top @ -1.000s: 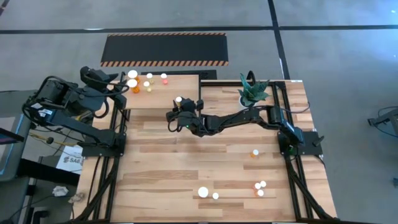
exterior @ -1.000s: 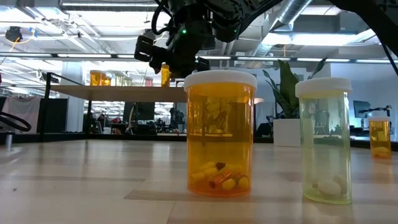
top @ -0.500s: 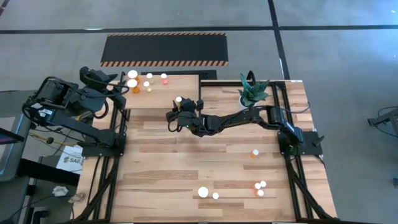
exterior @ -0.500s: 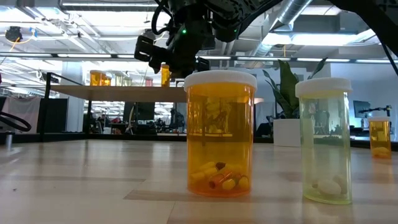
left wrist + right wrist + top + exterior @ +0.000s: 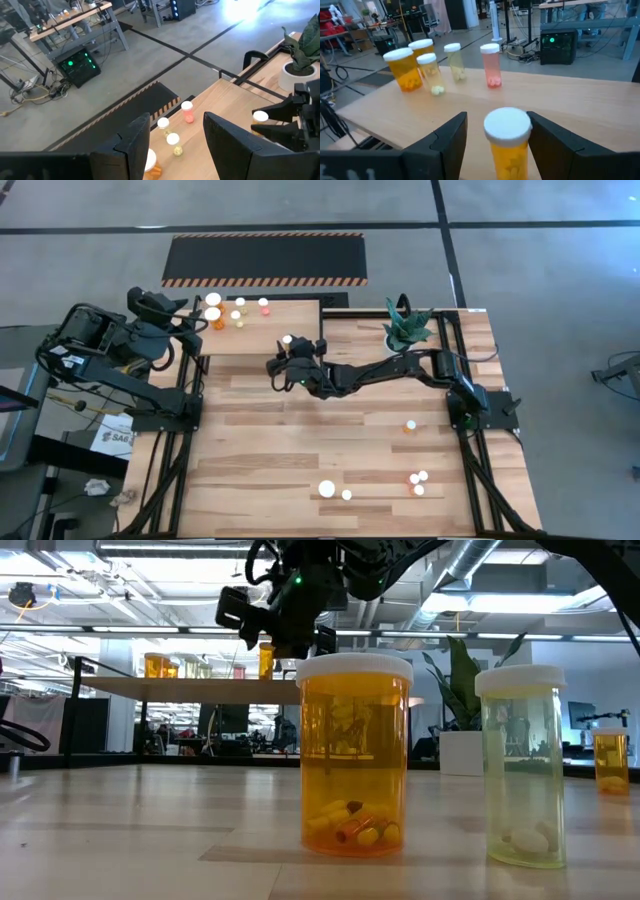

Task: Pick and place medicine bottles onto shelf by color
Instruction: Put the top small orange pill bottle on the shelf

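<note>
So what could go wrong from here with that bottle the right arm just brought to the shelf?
1. The white-capped orange medicine bottle stands near the front edge of the light-wood shelf, between the open fingers of the right end effector. A skewed retreat could clip it and tip it off.
2. The left end effector hangs open close to the large orange bottle at the shelf's left end; a small move might knock it.

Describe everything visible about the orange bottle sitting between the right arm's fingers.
The small orange translucent bottle with the round white cap stands upright on the light-wood shelf top, at its edge nearest the right arm. Yellowish pills show through its body. It sits between the open fingers of the right end effector, with a gap visible on only one side, so it appears released rather than gripped. From above only its white cap shows, apart from the bottles farther back.
</note>
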### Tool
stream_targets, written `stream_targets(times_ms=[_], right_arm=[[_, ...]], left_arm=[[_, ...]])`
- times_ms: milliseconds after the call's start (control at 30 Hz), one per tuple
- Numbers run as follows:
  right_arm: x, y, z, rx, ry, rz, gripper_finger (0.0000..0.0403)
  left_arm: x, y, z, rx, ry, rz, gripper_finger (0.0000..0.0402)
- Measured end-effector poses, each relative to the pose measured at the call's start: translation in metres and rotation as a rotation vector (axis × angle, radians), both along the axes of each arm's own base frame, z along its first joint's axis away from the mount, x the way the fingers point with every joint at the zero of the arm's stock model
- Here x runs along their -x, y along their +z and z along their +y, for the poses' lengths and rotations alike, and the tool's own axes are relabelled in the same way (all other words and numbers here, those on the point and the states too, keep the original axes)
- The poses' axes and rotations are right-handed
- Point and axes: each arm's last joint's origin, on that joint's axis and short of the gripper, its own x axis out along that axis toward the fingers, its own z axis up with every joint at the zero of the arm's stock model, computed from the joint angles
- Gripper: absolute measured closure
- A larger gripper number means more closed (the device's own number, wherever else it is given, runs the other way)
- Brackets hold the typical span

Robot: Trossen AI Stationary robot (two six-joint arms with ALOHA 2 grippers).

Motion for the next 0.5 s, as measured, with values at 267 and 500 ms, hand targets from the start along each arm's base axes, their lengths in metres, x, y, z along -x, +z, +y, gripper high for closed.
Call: stream_targets(times_ms=[267, 500], right_arm=[[0.0, 0.006, -0.0027, -0.01, 0.065, -0.005, 0.0169], [0.0001, 0.0054, -0.0033, -0.011, 0.066, -0.003, 0.0151]], left_arm=[[0.0, 0.0, 0.0, 0.0, 0.0, 0.0, 0.0228], [0.0, 0.0, 0.0, -0.001, 0.0, 0.001, 0.0228]])
